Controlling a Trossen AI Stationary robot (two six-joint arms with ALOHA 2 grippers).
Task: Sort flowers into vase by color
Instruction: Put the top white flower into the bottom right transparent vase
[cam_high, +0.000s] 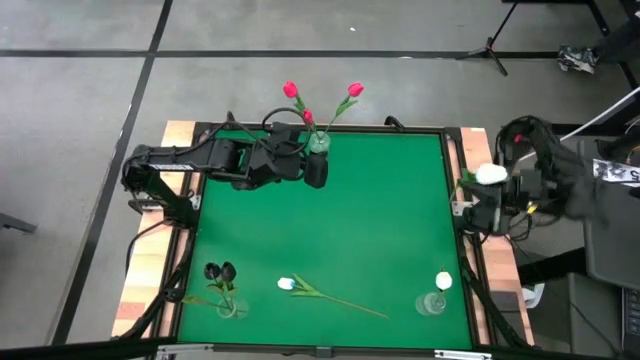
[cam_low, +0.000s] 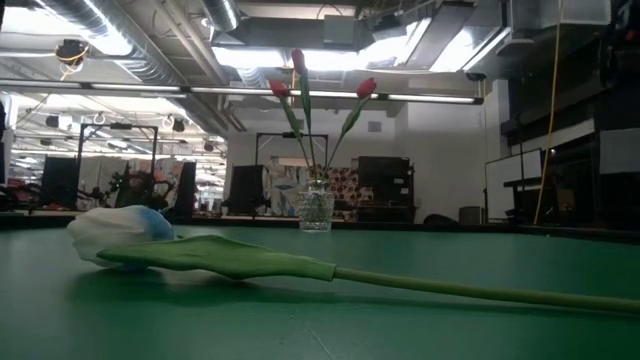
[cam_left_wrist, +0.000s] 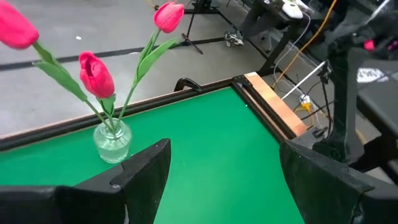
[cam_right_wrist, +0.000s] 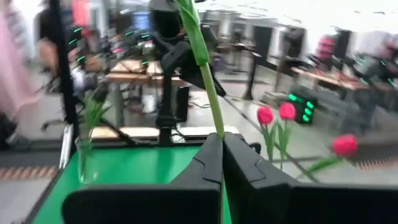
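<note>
A glass vase (cam_high: 318, 142) at the table's far edge holds three pink tulips (cam_left_wrist: 94, 73). My left gripper (cam_left_wrist: 230, 180) stands open just near of it, with nothing between its fingers. At the near left a vase (cam_high: 228, 305) holds near-black tulips. At the near right another vase (cam_high: 434, 302) holds a white tulip. Another white tulip (cam_high: 328, 293) lies flat on the green mat between them, its head (cam_low: 115, 232) toward the left. My right gripper (cam_right_wrist: 222, 149), at the table's right edge, is shut on a white tulip (cam_high: 490, 176). My right gripper pinches the white tulip's thin green stem (cam_right_wrist: 214, 121) between its two shut fingers. The fingers lie across the stem, which rises out of them and past the picture's top. The tulip is lifted clear, with its white head (cam_high: 490, 176) over the table's right edge.
A raised black rim (cam_left_wrist: 273, 102) frames the green mat (cam_high: 340, 220). The mat's middle is bare. Cables and equipment (cam_high: 600, 190) crowd the area beyond the right edge, around my right arm.
</note>
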